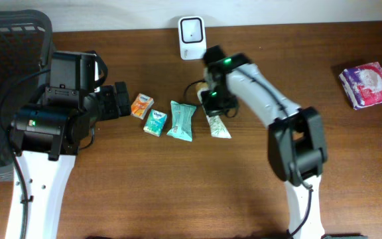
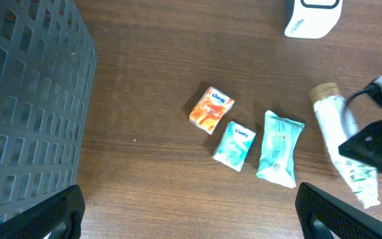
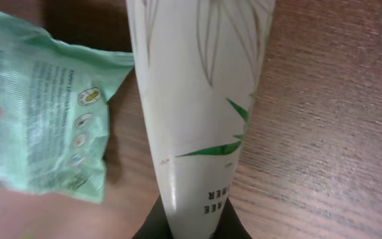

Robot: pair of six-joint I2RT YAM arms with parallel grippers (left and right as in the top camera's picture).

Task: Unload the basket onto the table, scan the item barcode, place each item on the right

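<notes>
A white tube with green leaf print (image 1: 219, 127) lies on the wooden table, to the right of a row of packets. My right gripper (image 1: 212, 99) is down over its upper part, shut on the tube (image 3: 197, 99), with dark fingers (image 3: 156, 227) showing either side of it. No barcode shows on the tube's visible face. The white scanner (image 1: 191, 30) stands at the table's back edge, just behind this arm. My left gripper (image 1: 121, 99) is open to the left of the packets, and in its wrist view the left gripper (image 2: 191, 212) has only bare wood between its fingers (image 2: 52, 212).
An orange packet (image 1: 142, 105), a small teal packet (image 1: 155, 122) and a green pouch (image 1: 181, 120) lie in a row left of the tube. A dark mesh basket (image 1: 5, 66) fills the far left. A pink-and-white package (image 1: 367, 85) sits at the far right.
</notes>
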